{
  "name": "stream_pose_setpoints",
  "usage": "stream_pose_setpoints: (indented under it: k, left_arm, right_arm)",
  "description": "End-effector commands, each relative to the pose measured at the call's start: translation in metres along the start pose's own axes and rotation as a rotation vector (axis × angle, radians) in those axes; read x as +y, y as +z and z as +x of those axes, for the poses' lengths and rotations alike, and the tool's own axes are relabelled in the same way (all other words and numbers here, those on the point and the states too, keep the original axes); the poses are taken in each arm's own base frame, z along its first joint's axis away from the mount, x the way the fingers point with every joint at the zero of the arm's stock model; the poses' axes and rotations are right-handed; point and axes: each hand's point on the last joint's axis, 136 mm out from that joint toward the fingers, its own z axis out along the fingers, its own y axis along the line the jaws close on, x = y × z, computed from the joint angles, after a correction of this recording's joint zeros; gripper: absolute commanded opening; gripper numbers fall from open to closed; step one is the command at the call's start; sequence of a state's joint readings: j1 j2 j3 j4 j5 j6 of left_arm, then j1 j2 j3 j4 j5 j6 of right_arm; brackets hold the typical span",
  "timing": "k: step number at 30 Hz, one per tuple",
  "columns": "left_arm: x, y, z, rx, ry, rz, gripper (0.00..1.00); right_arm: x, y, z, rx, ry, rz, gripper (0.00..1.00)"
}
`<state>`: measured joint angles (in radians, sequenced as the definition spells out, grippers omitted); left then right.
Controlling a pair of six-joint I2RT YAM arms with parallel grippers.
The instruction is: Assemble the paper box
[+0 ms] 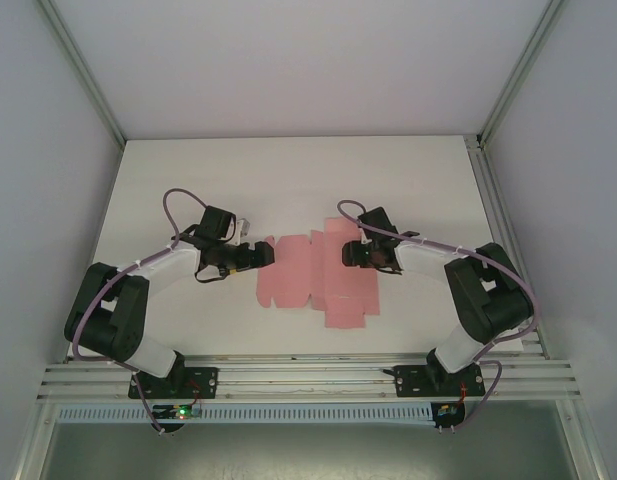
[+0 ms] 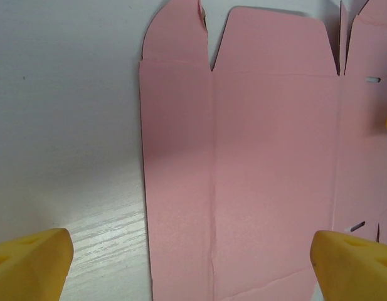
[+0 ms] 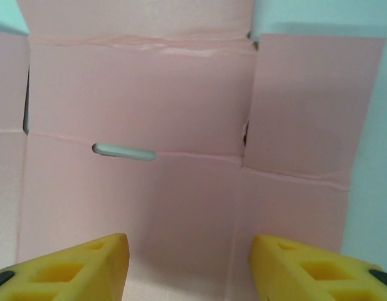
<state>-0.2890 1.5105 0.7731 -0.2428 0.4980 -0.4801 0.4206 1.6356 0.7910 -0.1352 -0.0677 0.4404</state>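
The paper box (image 1: 313,275) lies flat on the white table as a wide pink die-cut sheet with flaps and creases. My left gripper (image 1: 266,254) is at the sheet's left edge, open wide. In the left wrist view its yellow fingertips (image 2: 33,263) straddle the left panels of the sheet (image 2: 243,169) without touching them. My right gripper (image 1: 346,255) is over the sheet's right part. In the right wrist view it (image 3: 190,263) is open, its jaws partly apart above a creased panel (image 3: 149,100) near a narrow slot (image 3: 124,152). Nothing is between its fingers.
The table (image 1: 288,170) is white, boxed in by pale walls at the left, right and back. An aluminium rail (image 1: 308,375) runs along the near edge where both arm bases are bolted.
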Motion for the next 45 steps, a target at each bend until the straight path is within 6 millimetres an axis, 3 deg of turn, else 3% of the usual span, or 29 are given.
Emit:
stream_pose_setpoints:
  k: [1, 6, 8, 12, 15, 20, 28, 36, 42, 45]
  left_arm:
    - [-0.005, 0.002, 0.009, 0.043, -0.015, 0.012, 0.97]
    - [-0.014, 0.012, 0.016, 0.079, -0.06, 0.089, 0.93]
    - [-0.018, 0.013, 0.025, 0.12, -0.076, 0.098, 0.86]
    - [-0.005, 0.0, 0.048, 0.186, -0.094, -0.058, 0.83]
    - [-0.008, -0.008, 0.056, 0.194, -0.099, -0.076, 0.83]
    - [0.001, -0.006, 0.053, 0.183, -0.076, -0.171, 0.81]
    - [-0.009, 0.016, 0.03, 0.172, 0.013, -0.238, 0.76]
    - [0.021, 0.016, 0.032, 0.21, 0.049, -0.49, 0.69]
    - [0.014, 0.033, 0.039, 0.241, 0.024, -0.416, 0.69]
    - [0.001, 0.047, 0.043, 0.266, -0.001, -0.319, 0.67]
  right_arm:
    - [-0.033, 0.016, 0.04, 0.112, 0.087, 0.078, 0.57]
    - [-0.035, 0.022, 0.054, 0.142, 0.101, 0.05, 0.56]
    - [-0.032, 0.023, 0.056, 0.152, 0.095, 0.034, 0.55]
    - [-0.032, 0.022, 0.06, 0.161, 0.086, 0.03, 0.55]
    - [-0.033, 0.021, 0.063, 0.162, 0.084, 0.032, 0.54]
    - [-0.031, 0.024, 0.069, 0.173, 0.066, 0.024, 0.54]
    - [-0.028, 0.026, 0.073, 0.186, 0.06, 0.01, 0.54]
    - [-0.027, 0.024, 0.077, 0.185, 0.06, 0.001, 0.54]
    - [-0.029, 0.025, 0.078, 0.193, 0.05, 0.006, 0.54]
    - [-0.03, 0.027, 0.08, 0.201, 0.051, 0.011, 0.54]
